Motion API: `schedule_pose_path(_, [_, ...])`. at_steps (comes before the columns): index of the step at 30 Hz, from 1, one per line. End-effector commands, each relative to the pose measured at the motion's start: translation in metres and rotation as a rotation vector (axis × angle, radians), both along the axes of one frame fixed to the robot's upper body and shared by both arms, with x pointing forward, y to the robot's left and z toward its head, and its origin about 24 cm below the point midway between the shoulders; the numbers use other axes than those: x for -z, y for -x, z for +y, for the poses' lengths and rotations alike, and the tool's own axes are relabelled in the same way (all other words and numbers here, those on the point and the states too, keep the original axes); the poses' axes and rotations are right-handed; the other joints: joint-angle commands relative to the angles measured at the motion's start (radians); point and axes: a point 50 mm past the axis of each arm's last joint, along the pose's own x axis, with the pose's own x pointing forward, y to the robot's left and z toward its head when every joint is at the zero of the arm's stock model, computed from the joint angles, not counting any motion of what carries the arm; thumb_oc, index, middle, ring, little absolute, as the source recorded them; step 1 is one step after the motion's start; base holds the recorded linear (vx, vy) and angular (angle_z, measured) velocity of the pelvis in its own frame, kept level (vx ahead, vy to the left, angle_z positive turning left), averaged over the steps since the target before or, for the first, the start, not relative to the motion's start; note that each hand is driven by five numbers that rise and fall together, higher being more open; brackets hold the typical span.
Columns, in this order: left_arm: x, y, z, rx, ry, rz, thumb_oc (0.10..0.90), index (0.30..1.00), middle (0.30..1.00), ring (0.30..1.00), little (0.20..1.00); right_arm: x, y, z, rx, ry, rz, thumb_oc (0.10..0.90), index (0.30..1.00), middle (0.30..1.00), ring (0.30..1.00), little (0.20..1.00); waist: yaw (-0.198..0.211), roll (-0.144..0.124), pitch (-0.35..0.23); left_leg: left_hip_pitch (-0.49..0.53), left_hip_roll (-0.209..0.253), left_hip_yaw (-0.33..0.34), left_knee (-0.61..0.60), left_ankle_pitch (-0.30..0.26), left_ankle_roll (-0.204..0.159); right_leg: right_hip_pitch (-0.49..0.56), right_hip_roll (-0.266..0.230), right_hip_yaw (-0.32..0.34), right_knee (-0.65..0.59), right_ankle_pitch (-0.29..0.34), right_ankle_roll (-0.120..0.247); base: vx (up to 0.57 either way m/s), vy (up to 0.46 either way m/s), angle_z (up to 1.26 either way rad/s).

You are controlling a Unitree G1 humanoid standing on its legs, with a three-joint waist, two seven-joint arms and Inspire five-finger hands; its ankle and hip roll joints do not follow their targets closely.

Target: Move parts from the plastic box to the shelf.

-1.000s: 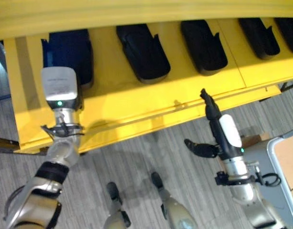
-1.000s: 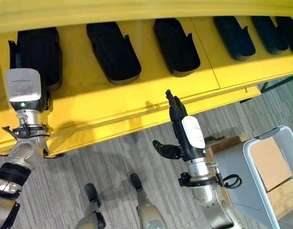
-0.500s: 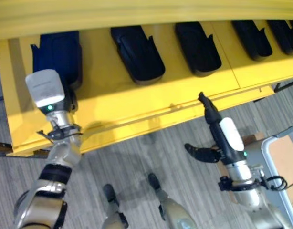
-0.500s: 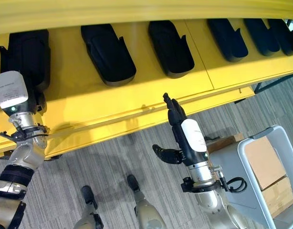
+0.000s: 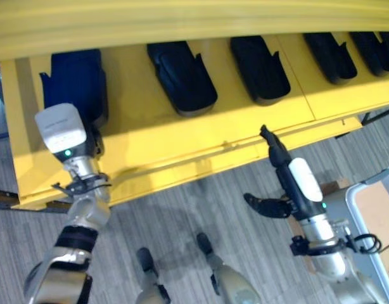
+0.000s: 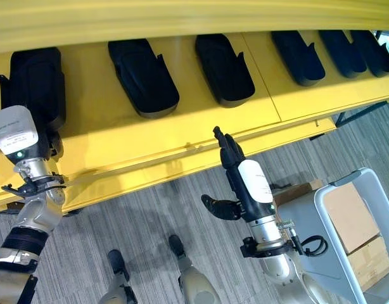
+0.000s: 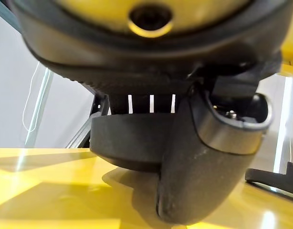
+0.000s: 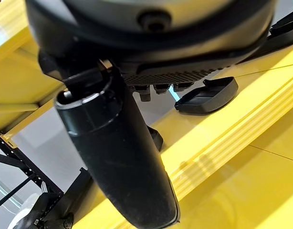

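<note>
1. The parts, black moulded pieces, were in a row at the yellow shelf (image 6: 182, 136): one at the far left (image 6: 33, 79), a second (image 6: 142, 76) beside it, a third (image 6: 224, 68) near the middle, and more towards the right end (image 6: 298, 57).
2. All but the far-left one rested flat on the shelf surface, apart from one another, their long sides running front to back.
3. The left robot hand (image 6: 52, 140) was at the front end of the far-left part, hidden for the most part behind the white-covered block of its wrist. Its fingers were closed on that part.
4. In the left wrist view a dark rounded piece (image 7: 132, 145) was held above the yellow surface just past the thumb (image 7: 204, 167).
5. The right robot hand (image 6: 232, 158) was at the shelf's front edge, fingers straight and pressed together, pointing towards the shelf, with the thumb (image 6: 220, 206) stuck out sideways over the floor. It held nothing.
6. In the right wrist view one black part (image 8: 206, 95) showed on the shelf beyond the fingers.
7. A pale grey plastic box (image 6: 346, 234) stood on the grey floor (image 6: 144, 215) at the lower right, holding brown cardboard (image 6: 350, 215).
</note>
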Motion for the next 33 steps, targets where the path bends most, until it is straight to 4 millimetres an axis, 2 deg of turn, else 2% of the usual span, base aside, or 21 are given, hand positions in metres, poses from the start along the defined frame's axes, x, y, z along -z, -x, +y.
schedule_pose_path(1, [0.031, 0.011, 0.020, -0.100, 0.039, 0.144, 0.400, 0.300, 0.300, 0.300, 0.300, -0.045, 0.003, -0.004, -0.019, -0.051, -0.236, 0.900, 1.000, 1.000, 1.000, 1.000, 0.019, -0.002, -0.001, 0.041, 0.004, 0.033, 0.098, -0.111, 0.018, 0.031, 0.058, -0.043, 0.091, -0.110, -0.017, 0.00, 0.000, 0.00])
schedule_pose_path(5, [0.035, 0.015, 0.026, -0.140, 0.087, 0.129, 0.400, 0.300, 0.300, 0.300, 0.300, -0.046, 0.003, -0.003, -0.025, -0.049, -0.236, 0.900, 1.000, 1.000, 1.000, 1.000, 0.022, -0.006, -0.005, 0.042, 0.005, 0.037, 0.100, -0.113, 0.019, 0.031, 0.059, -0.041, 0.089, -0.108, -0.017, 0.00, 0.000, 0.00])
schedule_pose_path(14, [0.028, 0.028, 0.038, -0.190, 0.105, 0.055, 0.400, 0.300, 0.300, 0.300, 0.300, -0.045, 0.005, -0.009, -0.006, -0.027, -0.220, 0.900, 1.000, 1.000, 1.000, 1.000, 0.034, -0.011, -0.009, 0.037, 0.004, 0.022, 0.100, -0.114, 0.020, 0.036, 0.056, -0.053, 0.083, -0.110, -0.018, 0.00, -0.001, 0.00])
schedule_pose_path(33, [0.040, 0.026, 0.024, -0.141, 0.154, 0.087, 0.400, 0.300, 0.300, 0.300, 0.300, -0.046, 0.005, -0.010, 0.001, -0.010, -0.217, 0.900, 1.000, 1.000, 1.000, 1.000, 0.040, -0.017, -0.018, 0.030, -0.001, 0.013, 0.103, -0.120, 0.025, 0.037, 0.052, -0.058, 0.078, -0.108, -0.019, 0.00, 0.000, 0.01])
